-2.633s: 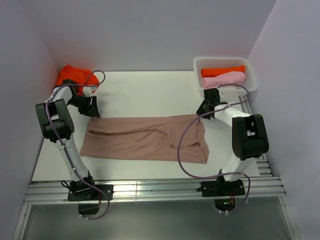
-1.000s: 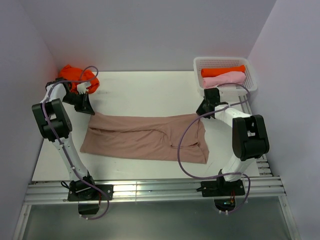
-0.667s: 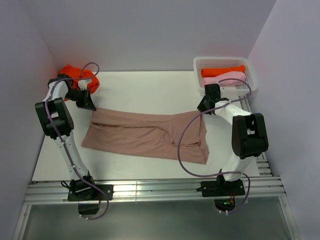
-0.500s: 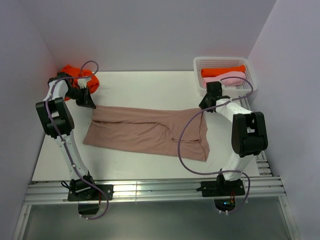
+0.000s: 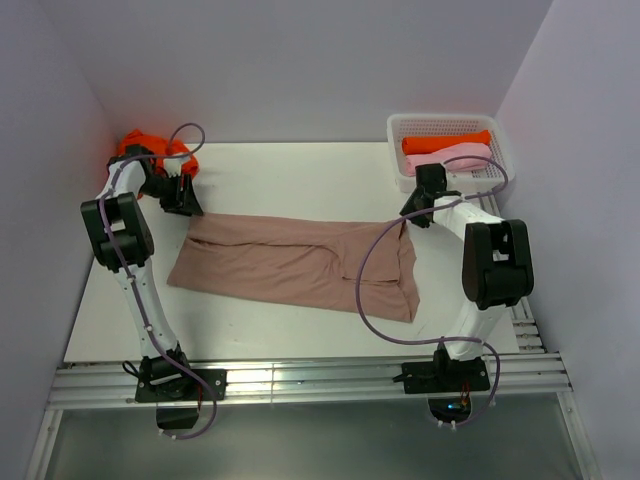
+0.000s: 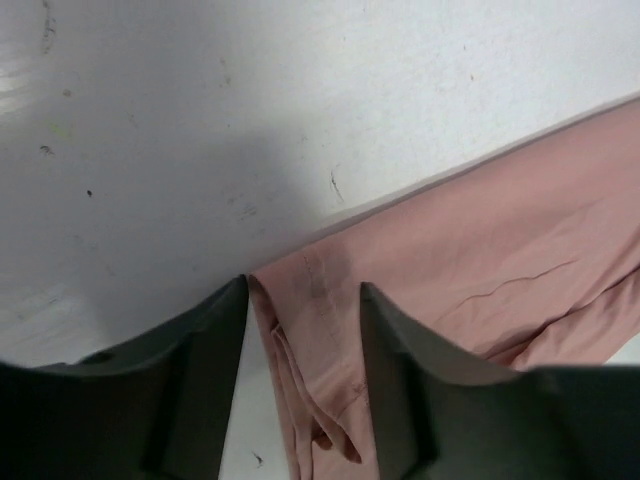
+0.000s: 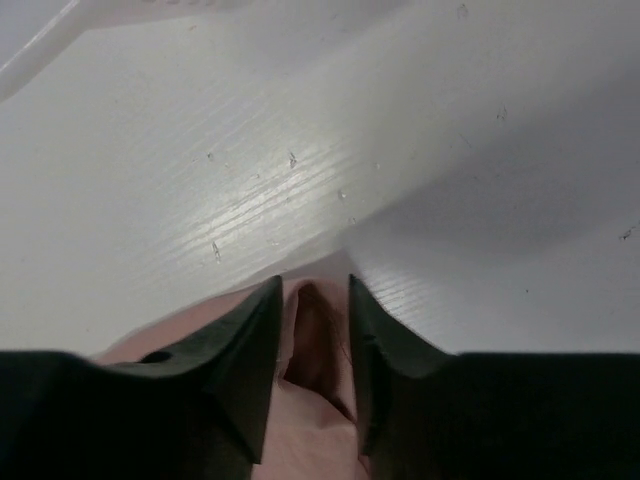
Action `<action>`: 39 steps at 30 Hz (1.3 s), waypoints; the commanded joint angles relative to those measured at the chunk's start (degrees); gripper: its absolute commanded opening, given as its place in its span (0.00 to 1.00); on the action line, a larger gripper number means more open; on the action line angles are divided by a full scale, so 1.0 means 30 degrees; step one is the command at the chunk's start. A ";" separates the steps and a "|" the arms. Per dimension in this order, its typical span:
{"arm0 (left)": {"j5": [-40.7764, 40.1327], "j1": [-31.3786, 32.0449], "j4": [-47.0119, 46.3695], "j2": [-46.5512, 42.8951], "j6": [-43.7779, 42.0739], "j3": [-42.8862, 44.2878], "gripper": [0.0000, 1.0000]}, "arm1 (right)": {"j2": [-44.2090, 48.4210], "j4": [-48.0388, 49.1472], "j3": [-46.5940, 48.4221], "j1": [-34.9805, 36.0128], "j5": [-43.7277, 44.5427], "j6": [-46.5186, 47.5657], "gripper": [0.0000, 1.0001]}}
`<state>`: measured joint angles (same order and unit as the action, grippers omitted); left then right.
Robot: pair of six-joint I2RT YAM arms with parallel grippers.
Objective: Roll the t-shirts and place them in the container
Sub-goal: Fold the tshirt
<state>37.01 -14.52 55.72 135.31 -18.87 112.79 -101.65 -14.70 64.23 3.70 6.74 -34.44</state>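
Straddling twelve-o'clock corners of the flat, not-yet-rolled t-shirt (image 5: 290, 265), my left claw (image 6: 302, 290) and right claw (image 7: 313, 285) stood spread.

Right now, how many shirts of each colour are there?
Pinkish-brown shirt: 1
Orange shirts: 2, one heaped far left, one rolled in the basket
Light pink shirt: 1, in the basket
Total: 4

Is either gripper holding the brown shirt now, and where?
Nothing is held. The left gripper and right gripper stand open, each straddling a far corner of the pinkish-brown t-shirt.
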 commanded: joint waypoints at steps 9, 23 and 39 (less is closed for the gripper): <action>-0.0003 -0.2393 0.1310 -0.3235 -0.2488 -0.0183 0.64 | 0.4055 -0.0812 -0.1573 0.0258 0.0828 -0.0152 0.48; -0.1468 -0.3011 0.4307 -0.6840 -0.9471 -0.8734 0.60 | 0.7777 0.1963 -0.6142 0.2837 0.1357 -0.1470 0.45; -0.2495 -0.1926 0.2988 -0.8187 -0.8709 -1.2138 0.39 | 0.8305 0.3582 -0.8488 0.2896 0.1034 -0.1559 0.45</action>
<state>29.56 -20.43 65.28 113.49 -44.25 77.01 -78.65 -6.07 39.29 12.14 9.37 -38.94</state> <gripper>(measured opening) 0.451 0.448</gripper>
